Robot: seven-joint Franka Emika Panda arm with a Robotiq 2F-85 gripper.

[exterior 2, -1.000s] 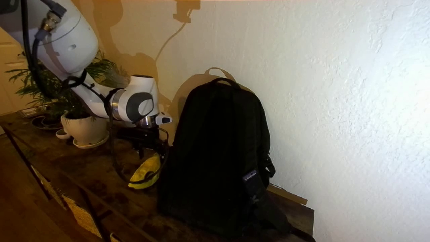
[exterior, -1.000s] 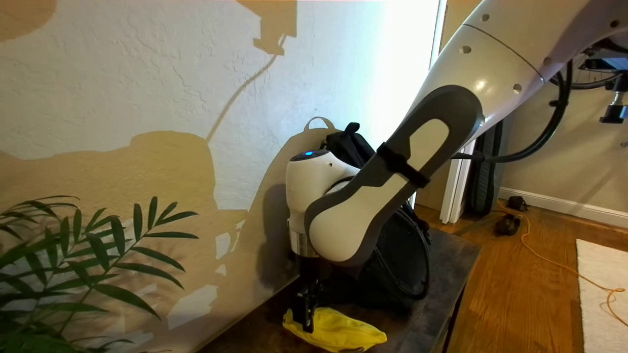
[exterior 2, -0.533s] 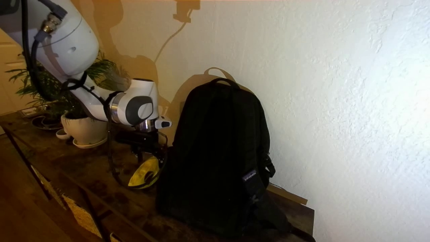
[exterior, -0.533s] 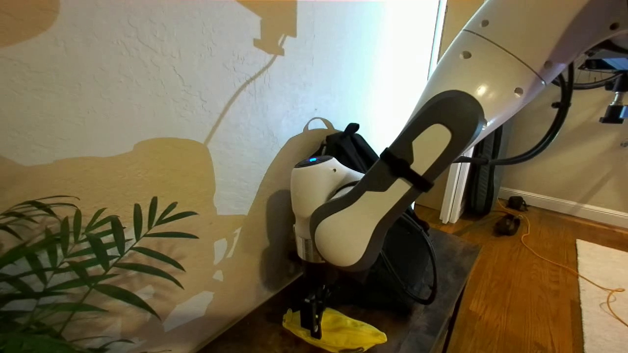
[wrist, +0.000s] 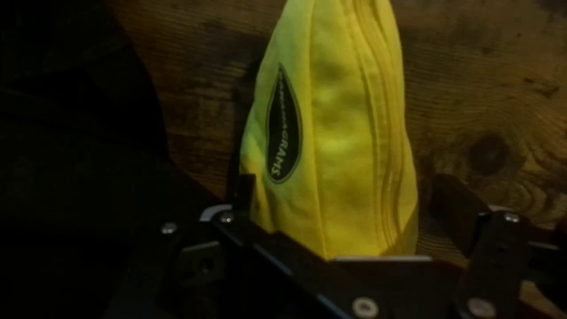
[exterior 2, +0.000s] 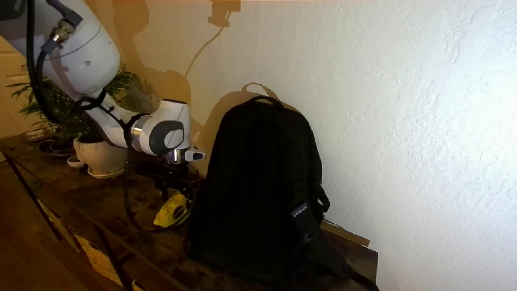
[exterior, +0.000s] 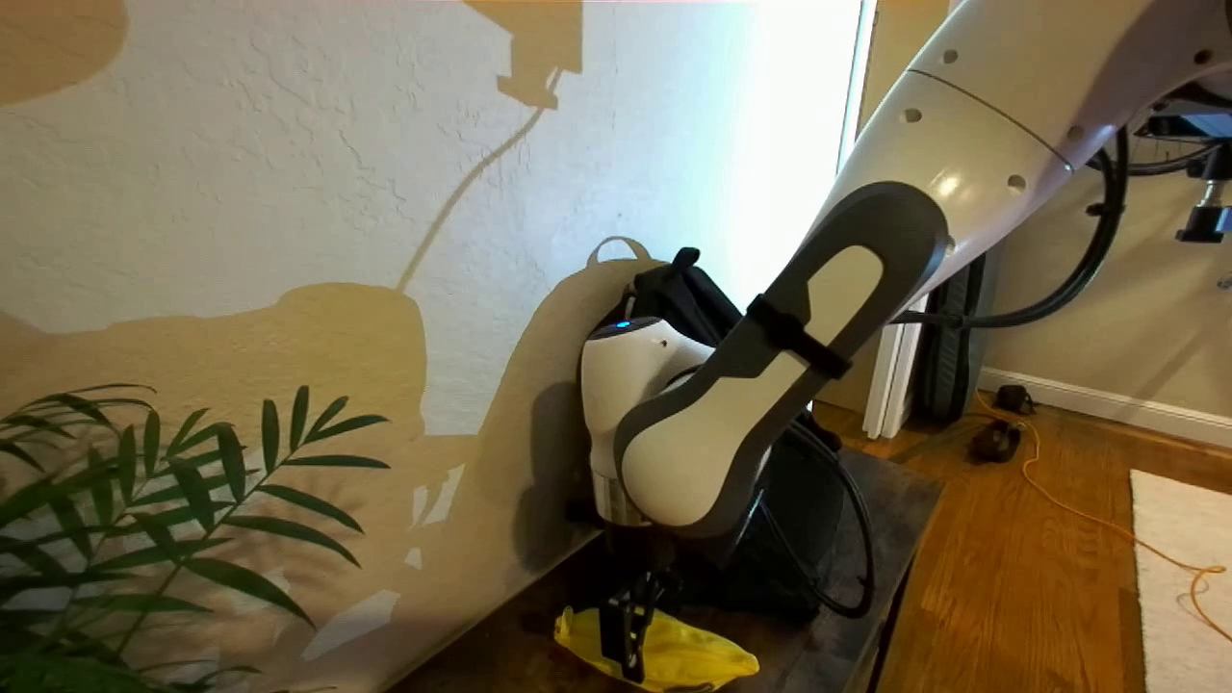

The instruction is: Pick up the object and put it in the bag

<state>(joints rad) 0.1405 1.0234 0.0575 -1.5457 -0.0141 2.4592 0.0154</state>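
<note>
Nearest the wrist camera, the gripper (wrist: 345, 195) stands released, its two fingers (wrist: 456, 210) spread to either side of one end of the yellow pouch (wrist: 341, 115). One finger overlaps the pouch's edge on the side that bears a label (wrist: 284, 128), and contact there cannot be judged; the other stands apart, with wood showing between. The label is dark and printed with pale letters. The pouch, the task's object, lies on the dark wooden tabletop (wrist: 478, 88), just beside the black backpack (exterior 2: 260, 182); in the wrist view a strip of bare wood separates the two. In both exterior views the white arm (exterior: 693, 462) slopes down to the gripper, which points at the tabletop. The backpack stands upright with its loop handle (exterior: 685, 258) at the top and, in an exterior view, a small tag (exterior 2: 299, 211) on a shoulder strap. Farther along the tabletop, a leafy plant (exterior 2: 76, 125) grows in a pale pot (exterior 2: 101, 159) set on a saucer (exterior 2: 106, 175), with a small white bowl (exterior 2: 75, 161) just beside it. Behind rises a rough white wall (exterior 2: 383, 101) that bears the shadows of the arm and the backpack. Beyond the tabletop's edge, in an exterior view, a pale rug (exterior: 1179, 616) lies on the wooden floor (exterior: 1011, 577).
</note>
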